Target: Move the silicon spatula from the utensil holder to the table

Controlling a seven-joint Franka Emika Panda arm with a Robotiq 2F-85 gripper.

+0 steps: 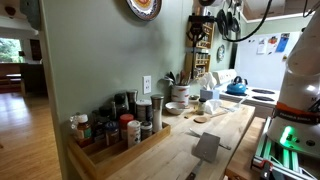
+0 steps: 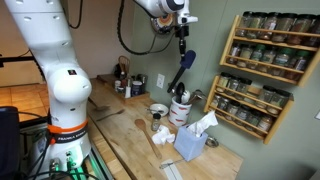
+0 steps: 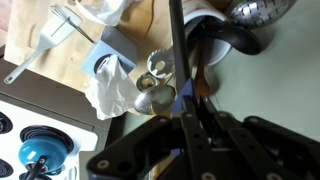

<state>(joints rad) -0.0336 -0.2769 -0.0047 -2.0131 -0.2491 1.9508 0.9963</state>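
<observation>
- The gripper hangs high over the back of the counter, pointing down, clenched on the top end of the spatula.
- The spatula hangs tilted below it, blue part uppermost. Its lower end reaches the cluster of handles at the mouth of the holder. I cannot tell whether that end is clear of the holder.
- In the wrist view the spatula runs as a dark straight bar from between the fingers of the gripper towards the top edge, passing just beside the holder.
- The holder stands upright near the wall, with other dark utensils in it. In an exterior view it sits beside the wall socket.
- A low bowl lies just beside the holder, and a tissue box stands near it towards the counter's front.
- A wooden spoon lies flat on the counter, apart from the holder.
- A spice rack hangs on the wall past the holder.
- A blue kettle sits on the stove.
</observation>
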